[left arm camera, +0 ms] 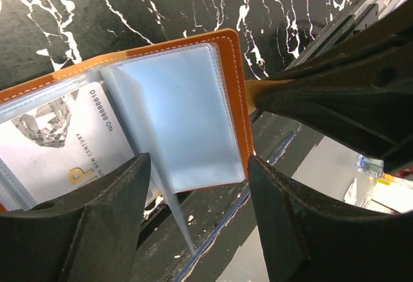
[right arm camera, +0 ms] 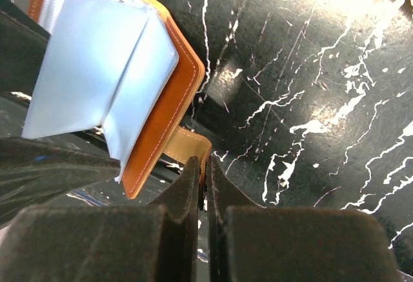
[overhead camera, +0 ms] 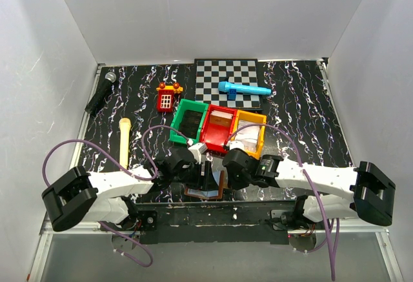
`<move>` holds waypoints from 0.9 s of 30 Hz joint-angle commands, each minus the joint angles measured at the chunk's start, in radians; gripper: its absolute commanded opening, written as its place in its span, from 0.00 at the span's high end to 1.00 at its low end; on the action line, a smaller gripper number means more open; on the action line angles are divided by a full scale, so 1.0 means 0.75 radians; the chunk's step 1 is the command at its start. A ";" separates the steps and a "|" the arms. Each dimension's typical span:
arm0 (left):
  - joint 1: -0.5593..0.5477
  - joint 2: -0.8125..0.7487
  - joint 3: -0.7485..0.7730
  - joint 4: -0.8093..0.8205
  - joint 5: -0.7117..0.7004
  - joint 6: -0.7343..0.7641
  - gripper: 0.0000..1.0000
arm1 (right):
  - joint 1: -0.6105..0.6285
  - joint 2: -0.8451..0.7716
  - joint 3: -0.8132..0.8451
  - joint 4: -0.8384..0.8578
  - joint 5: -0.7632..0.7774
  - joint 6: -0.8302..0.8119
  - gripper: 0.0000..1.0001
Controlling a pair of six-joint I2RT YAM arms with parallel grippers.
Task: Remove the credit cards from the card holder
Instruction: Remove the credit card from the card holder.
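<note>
Step in hand, by judgement: extracting the first of the credit cards (left arm camera: 58,146) from its pocket; none out so far as visible. Starting at left: L gripper (left arm camera: 197,166) part open, nothing held, jaws straddling the loose clear sleeve (left arm camera: 174,108) on the right half of the card holder (left arm camera: 229,88). Contact w/ sleeve not discernible. Shift leftward to reach the printed card (diamond graphic, serial no. along one edge), seated in a clear pocket just left of the left jaw. Set one pad under the card's free edge and the other on top; close on card only, never on pocket plastic, to avoid lifting the whole page. Draw in line w/ the pocket mouth, slow, no twist. Mouth direction unclear from wrist view; confirm before pulling. Moving right: holder lying open at the near edge of the table (overhead camera: 310,120), between both arms in top view, orange-brown cover down, pale blue pockets up, one page standing half raised. Further right: tan strap (right arm camera: 184,143) projecting from the cover edge, pinched in R gripper (right arm camera: 203,166), jaws shut on it w/ almost no gap. Use that pinch as anchor: hold strap low and taut against the pull to stop the holder sliding along w/ the card. Likely risks: thin strap slipping out; glossy pocket dragging on card.
</note>
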 commanded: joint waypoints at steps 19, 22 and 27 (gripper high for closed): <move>-0.084 0.191 0.228 0.024 0.090 0.115 0.40 | 0.005 0.006 -0.066 -0.024 0.065 0.050 0.99; -0.086 0.171 0.220 0.018 0.056 0.113 0.40 | 0.003 0.012 -0.072 -0.030 0.069 0.056 0.99; -0.086 0.077 0.179 -0.015 -0.008 0.102 0.39 | -0.013 0.027 -0.096 -0.050 0.077 0.085 0.99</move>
